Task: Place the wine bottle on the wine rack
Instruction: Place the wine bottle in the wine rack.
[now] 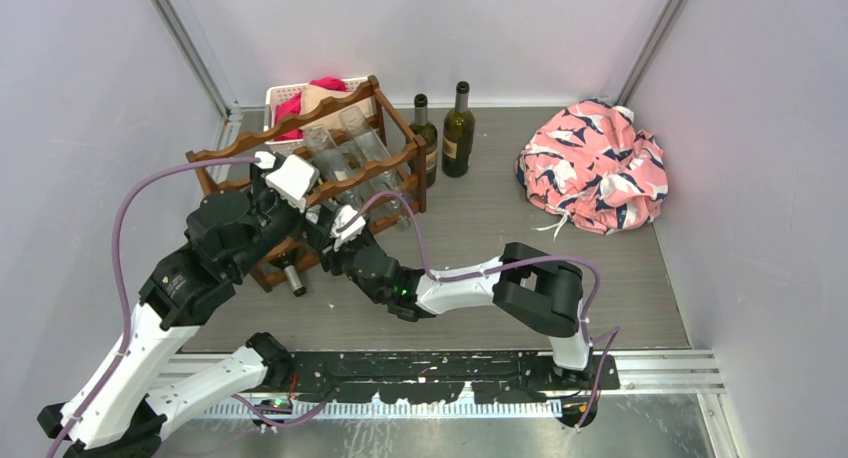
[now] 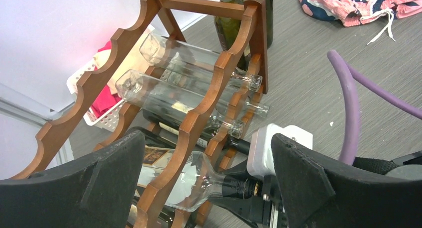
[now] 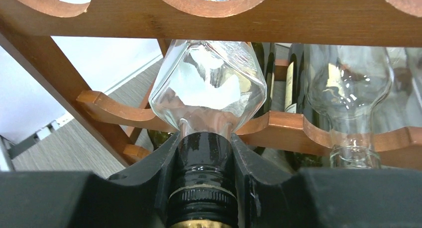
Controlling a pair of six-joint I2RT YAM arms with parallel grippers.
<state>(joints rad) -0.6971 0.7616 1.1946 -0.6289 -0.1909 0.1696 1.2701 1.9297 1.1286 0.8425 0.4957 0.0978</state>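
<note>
Gripping the dark capped neck of the clear wine bottle (image 3: 209, 88), the right gripper (image 3: 201, 153) is clamped tight. The bottle's shoulder sits at a scallop of the wine rack (image 3: 298, 19), and its far end is hidden behind the rail. Other bottles (image 2: 164, 93) lie on the tiers. The left gripper (image 2: 206, 156) hangs over the rack, spread wide and empty. The white basket (image 2: 107, 119) behind holds pink cloth (image 2: 102, 101).

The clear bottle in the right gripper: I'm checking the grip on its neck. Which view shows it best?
The right wrist view: the clear bottle sits centre, its dark-capped neck pinched by the right gripper, body on the wine rack. The left wrist view shows it side-on; the top external view mostly hides it behind the arms.
</note>
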